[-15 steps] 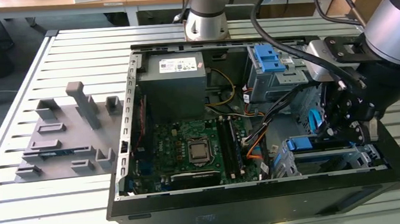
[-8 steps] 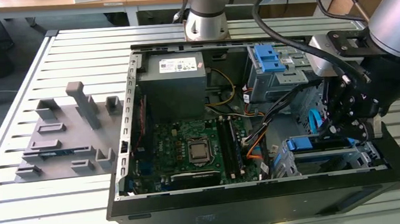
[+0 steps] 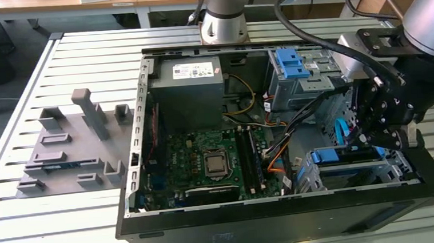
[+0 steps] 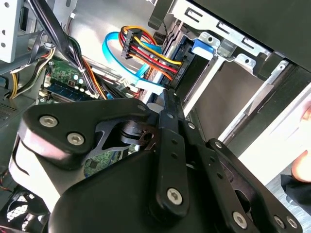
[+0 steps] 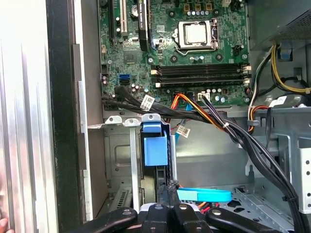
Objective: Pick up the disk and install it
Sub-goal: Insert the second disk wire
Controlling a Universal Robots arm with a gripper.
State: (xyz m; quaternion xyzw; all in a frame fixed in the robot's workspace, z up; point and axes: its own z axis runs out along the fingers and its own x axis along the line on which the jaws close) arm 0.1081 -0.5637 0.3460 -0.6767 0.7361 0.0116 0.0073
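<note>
End effector (image 3: 381, 138) is hovering over the drive bay at the exterior view's right; it's closed; can't tell if it's gripping anything. Disk (image 5: 155, 151) is sitting slotted in the bay, and nearby cables (image 5: 214, 119) are risking a snag.

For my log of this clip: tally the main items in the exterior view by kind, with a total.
Black open computer case: 1
Grey metal power-supply box with white sticker: 1
Green motherboard: 1
Grey moulded plastic fixture: 1
Black robot gripper: 1
Total: 5
</note>
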